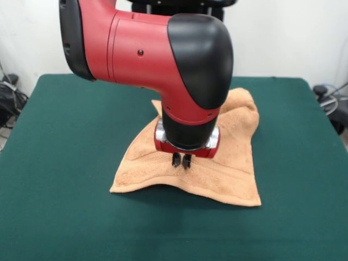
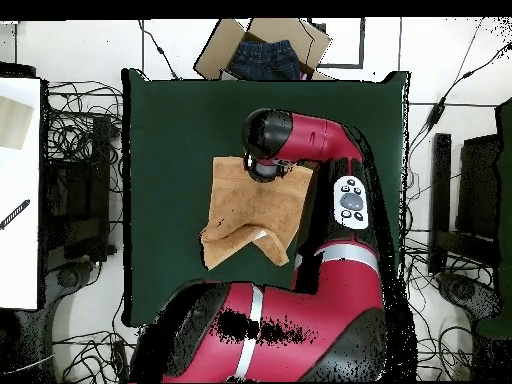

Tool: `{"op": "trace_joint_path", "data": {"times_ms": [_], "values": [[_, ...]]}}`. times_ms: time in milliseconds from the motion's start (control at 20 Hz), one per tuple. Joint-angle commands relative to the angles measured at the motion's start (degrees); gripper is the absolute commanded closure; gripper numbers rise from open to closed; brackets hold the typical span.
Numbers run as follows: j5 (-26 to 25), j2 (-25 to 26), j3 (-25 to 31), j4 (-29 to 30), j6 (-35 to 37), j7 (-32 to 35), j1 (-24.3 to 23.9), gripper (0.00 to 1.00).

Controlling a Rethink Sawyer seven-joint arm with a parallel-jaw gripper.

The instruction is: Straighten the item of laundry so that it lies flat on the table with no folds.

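The table (image 1: 60, 179) has a dark green top, and most of its left side is bare. Near the middle lies the towel (image 1: 228, 174). It is peach-orange and it is not flat. Its front edge curves up in the middle, and the far right corner is bunched into soft folds. The red and black arm (image 1: 147, 49) comes down from above over the towel. At its tip, the gripper (image 1: 181, 161) points straight down at the towel. Its two small black fingers (image 1: 176, 159) are pressed close together, right at the cloth. I cannot tell if they pinch any of it. From above, a cardboard box (image 2: 262, 48) sits beyond the far edge of the table.
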Motion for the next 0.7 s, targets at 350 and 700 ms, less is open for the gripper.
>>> {"op": "trace_joint_path", "data": {"times_ms": [350,700], "values": [[1.0,0.1,6.6,-2.2,4.6,-1.7,0.4,1.0],[1.1,0.7,6.6,-2.7,4.1,-1.1,0.7,1.0]]}}
